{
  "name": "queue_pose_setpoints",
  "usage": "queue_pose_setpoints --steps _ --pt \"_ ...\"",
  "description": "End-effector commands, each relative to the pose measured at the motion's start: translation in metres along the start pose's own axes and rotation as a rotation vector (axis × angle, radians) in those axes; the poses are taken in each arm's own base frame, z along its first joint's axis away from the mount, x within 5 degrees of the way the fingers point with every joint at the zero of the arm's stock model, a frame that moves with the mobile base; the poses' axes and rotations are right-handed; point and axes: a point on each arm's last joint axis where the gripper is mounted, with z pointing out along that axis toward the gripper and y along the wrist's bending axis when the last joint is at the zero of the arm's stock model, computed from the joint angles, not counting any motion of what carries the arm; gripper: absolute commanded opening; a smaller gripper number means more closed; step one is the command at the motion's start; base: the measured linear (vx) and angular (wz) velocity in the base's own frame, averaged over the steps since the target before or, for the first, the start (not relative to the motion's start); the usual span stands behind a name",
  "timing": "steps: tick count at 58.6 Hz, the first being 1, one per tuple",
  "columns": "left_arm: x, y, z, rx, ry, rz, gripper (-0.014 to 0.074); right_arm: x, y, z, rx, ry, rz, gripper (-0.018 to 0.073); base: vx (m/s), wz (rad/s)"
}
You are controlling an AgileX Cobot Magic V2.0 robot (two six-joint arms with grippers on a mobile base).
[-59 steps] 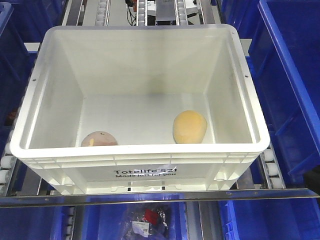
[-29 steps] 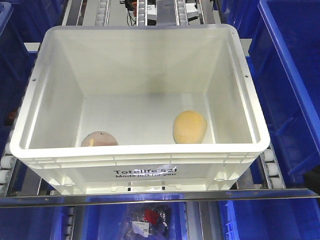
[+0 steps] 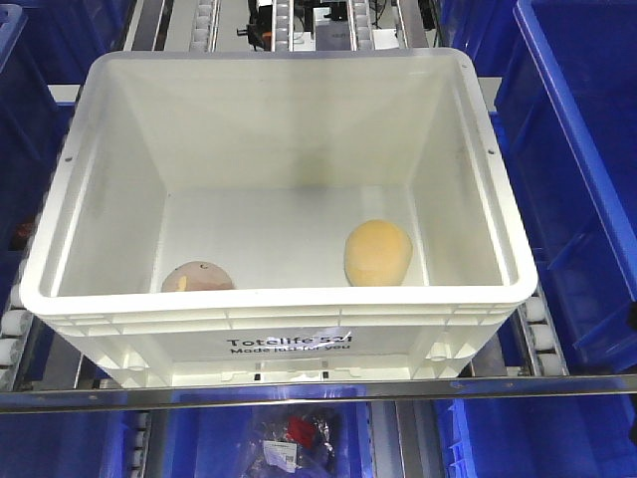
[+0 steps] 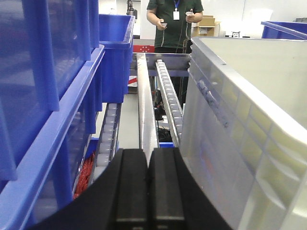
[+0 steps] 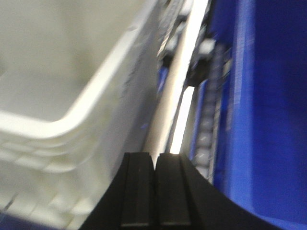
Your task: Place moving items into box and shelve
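Yellow-orange fruit and pinkish-brown fruit lie apart on the floor of the white crate, which sits on roller rails. Left gripper and right gripper, fingers pressed together, flank its walls; an uneven push could skew the crate against a blue bin.

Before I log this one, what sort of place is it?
Probably a warehouse flow-rack aisle: roller tracks run under the white crate, and blue bins fill the neighbouring lanes.

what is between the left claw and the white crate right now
Nothing visible. The left claw, shut and empty, sits in the gap between the white crate and the blue bins.
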Motion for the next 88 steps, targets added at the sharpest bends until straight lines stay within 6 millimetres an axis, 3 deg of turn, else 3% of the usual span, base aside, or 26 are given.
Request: queue_pose_setpoints --steps 1,17,35,58,88 --pt "0.001 -0.001 0.000 0.013 -0.066 -0.008 0.0014 0.003 -0.002 0.001 0.073 -0.209 0.043 -0.0015 0.00 0.00" --pt "0.001 -0.001 0.000 0.013 -0.066 -0.008 0.0015 0.067 0.001 0.015 0.202 -0.390 0.156 -0.0015 0.00 0.00" --pt "0.001 -0.001 0.000 0.013 -0.066 -0.008 0.0015 0.067 0.001 0.016 0.202 -0.381 0.162 -0.0015 0.00 0.00" --pt "0.001 -0.001 0.000 0.013 -0.066 -0.008 0.0015 0.062 0.003 0.014 0.190 -0.432 0.019 -0.0015 0.00 0.00" --pt "0.001 -0.001 0.000 0.013 -0.066 -0.008 0.0015 0.062 0.003 0.014 0.183 -0.432 0.020 -0.0015 0.00 0.00"
